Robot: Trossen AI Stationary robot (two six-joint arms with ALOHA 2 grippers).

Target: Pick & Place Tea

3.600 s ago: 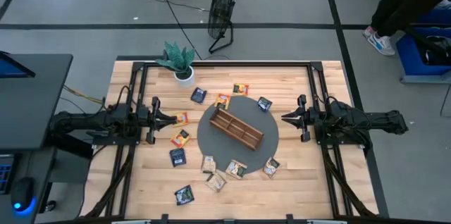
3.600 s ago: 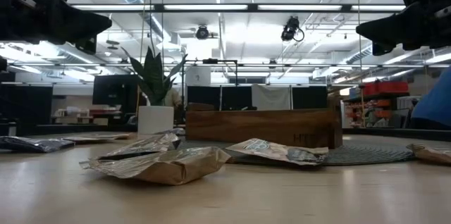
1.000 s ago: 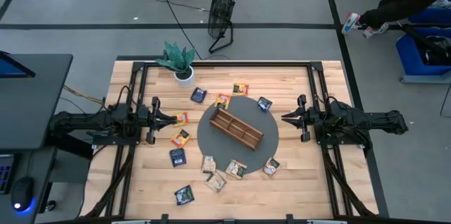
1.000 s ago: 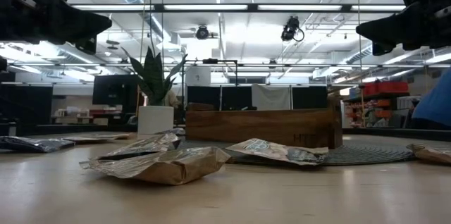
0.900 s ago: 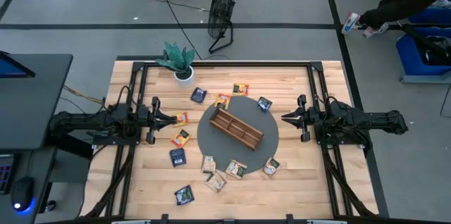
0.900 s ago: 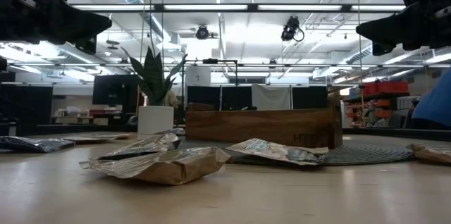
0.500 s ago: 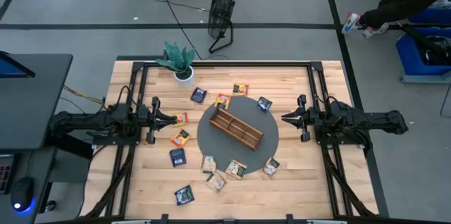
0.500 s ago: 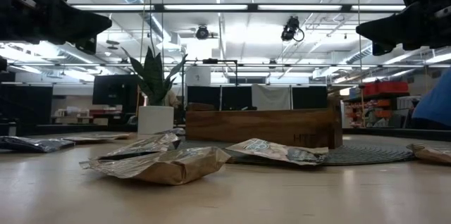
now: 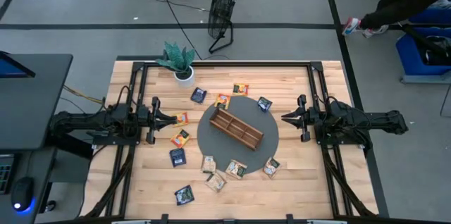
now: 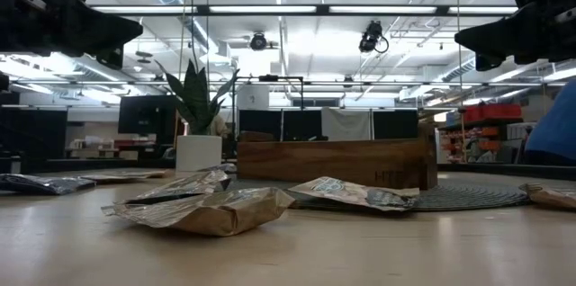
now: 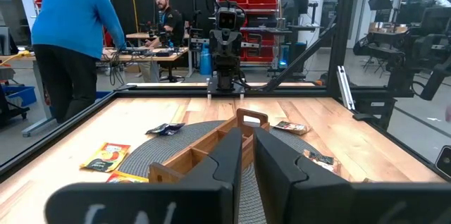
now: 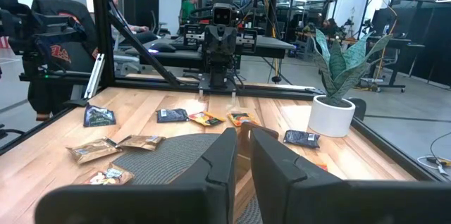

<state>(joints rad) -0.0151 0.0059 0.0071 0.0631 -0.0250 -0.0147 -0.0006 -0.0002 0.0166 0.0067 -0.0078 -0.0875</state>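
Tea sachets [image 9: 179,137] ring the wooden tray [image 9: 236,128] on the tabletop [image 9: 296,182], most toward the left gripper [image 9: 169,119], nearest the orange pair beside it, while the right gripper [image 9: 287,117] waits opposite; both hang empty, fingers nearly together.

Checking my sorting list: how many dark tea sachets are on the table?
4 dark sachets: one by the plant pot, one at the round mat's upper-right rim, one left of the mat, one nearest the front edge. None looks hidden.
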